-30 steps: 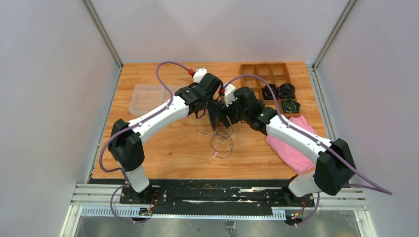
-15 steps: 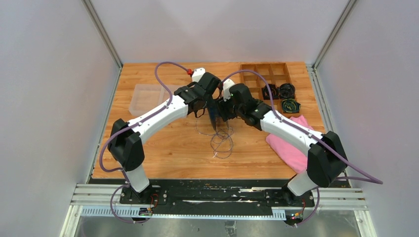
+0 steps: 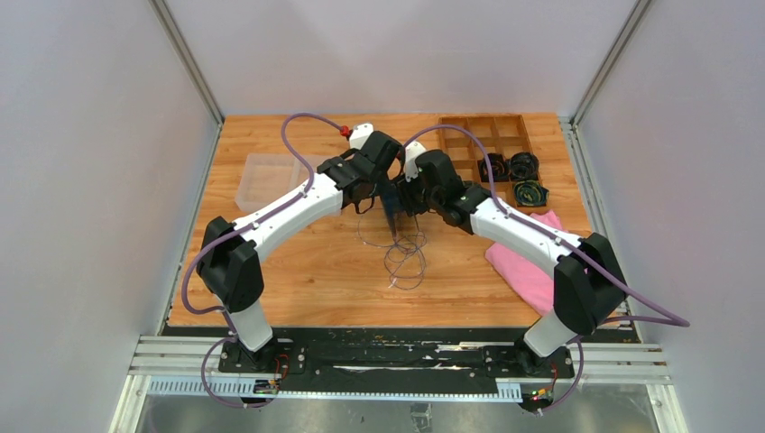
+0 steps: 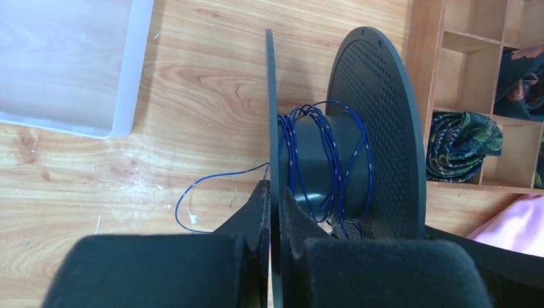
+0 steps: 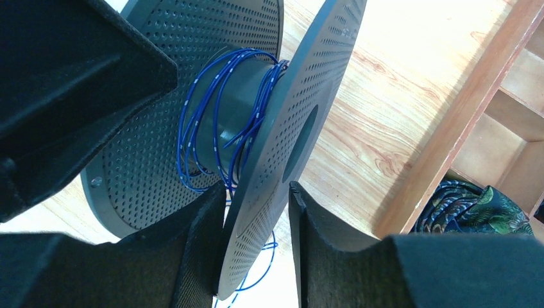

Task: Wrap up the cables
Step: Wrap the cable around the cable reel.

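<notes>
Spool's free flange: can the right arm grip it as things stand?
Likely yes: the right fingers straddle the free flange with nothing between; the left fingers pinch the other flange.

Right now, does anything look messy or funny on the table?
Yes. The blue cable sits on the spool in loose, crisscrossing turns, not neat rows, and the rest lies in floppy loops on the table underneath.
</notes>
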`<state>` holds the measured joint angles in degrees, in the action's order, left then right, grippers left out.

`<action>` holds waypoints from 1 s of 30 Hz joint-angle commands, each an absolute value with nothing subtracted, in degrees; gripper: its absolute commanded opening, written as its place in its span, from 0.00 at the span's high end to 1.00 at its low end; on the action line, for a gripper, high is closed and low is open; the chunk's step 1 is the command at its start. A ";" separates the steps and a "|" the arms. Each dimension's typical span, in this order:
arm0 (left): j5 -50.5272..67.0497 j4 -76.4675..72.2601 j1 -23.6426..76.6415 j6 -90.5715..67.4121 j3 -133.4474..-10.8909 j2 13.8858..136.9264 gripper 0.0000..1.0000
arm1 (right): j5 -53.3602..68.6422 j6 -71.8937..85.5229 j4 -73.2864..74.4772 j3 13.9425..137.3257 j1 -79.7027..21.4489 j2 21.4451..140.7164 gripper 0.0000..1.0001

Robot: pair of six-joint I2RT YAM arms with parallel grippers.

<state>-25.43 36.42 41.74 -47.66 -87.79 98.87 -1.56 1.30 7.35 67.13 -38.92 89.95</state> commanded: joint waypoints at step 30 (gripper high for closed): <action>-20.16 36.75 41.57 -46.85 -86.75 97.13 1.00 | -12.16 -8.50 6.97 72.43 -37.76 91.91 0.82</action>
